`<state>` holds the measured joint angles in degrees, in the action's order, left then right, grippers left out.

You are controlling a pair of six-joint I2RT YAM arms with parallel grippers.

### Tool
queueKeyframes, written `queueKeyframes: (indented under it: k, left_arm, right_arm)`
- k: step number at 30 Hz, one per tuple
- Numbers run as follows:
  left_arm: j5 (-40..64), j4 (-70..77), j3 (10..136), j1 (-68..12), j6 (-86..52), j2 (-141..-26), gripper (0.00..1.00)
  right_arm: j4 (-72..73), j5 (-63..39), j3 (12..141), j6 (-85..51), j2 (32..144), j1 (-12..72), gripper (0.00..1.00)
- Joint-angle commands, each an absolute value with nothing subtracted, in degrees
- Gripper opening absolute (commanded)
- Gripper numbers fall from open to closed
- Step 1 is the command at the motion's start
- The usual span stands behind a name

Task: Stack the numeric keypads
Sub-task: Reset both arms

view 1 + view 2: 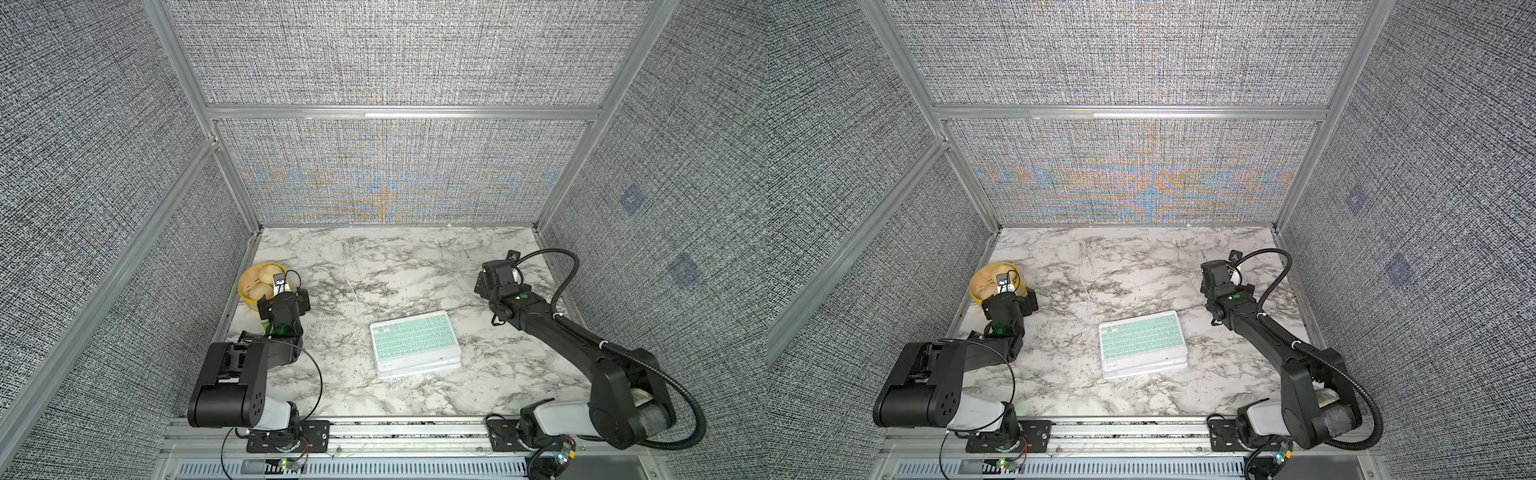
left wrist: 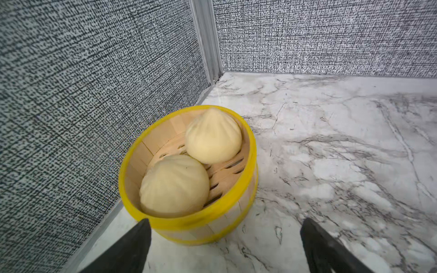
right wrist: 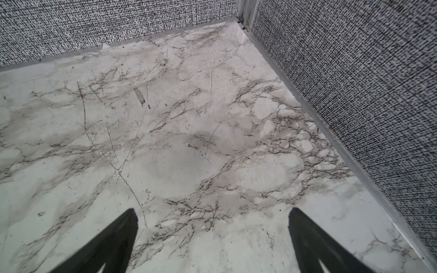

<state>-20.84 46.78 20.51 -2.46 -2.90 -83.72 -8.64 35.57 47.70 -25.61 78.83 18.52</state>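
The numeric keypads (image 1: 415, 343) (image 1: 1142, 343) lie piled in the middle of the marble table in both top views. The top one has mint green keys and a white frame, and white edges of others show under its front side. My left gripper (image 2: 224, 222) is at the left side of the table, far from the pile. It is open, with its fingertips just short of a yellow steamer basket. My right gripper (image 3: 212, 212) hovers open over bare marble near the back right corner, holding nothing. Neither wrist view shows the keypads.
A yellow-rimmed bamboo steamer basket (image 1: 249, 297) (image 2: 250, 141) with two pale buns (image 2: 175, 184) stands against the left wall. Fabric walls with metal rails close in the left, back and right sides of the table (image 1: 395, 266). The arm bases sit along the front rail.
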Motion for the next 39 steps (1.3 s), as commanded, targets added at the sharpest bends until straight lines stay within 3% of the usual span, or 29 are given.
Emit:
queueKeyframes:
  k: [1, 3, 10, 17, 27, 39]
  left_arm:
    - [-14.36, 49.11, 20.68, -1.76, -4.25, -85.19, 0.99]
    - [-13.79, 56.77, 19.15, -1.6, -3.04, -88.13, 0.99]
    - [-13.75, 56.02, 19.31, -1.67, -3.31, -87.65, 0.99]
    - [-13.85, 55.58, 19.28, -1.61, -3.37, -87.47, 0.99]
    - [-13.78, 55.95, 19.12, -1.59, -3.27, -87.38, 0.99]
    - [-13.8, 55.82, 19.32, -1.6, -3.26, -87.51, 0.99]
  right_arm:
    - [-0.19, 34.18, 46.14, -22.22, 79.52, 19.2, 0.99]
    - [2.28, 34.45, 44.94, -19.88, 79.96, 19.94, 0.99]
    - [13.69, 39.17, 39.77, -6.61, 78.75, 19.86, 0.99]
    - [24.89, 33.51, 29.78, -0.86, 76.24, 14.18, 0.99]
    - [50.89, 19.72, 21.15, 1.45, 85.33, 7.57, 0.99]
    - [47.16, 11.48, 22.84, -0.76, 87.3, 3.79, 0.99]
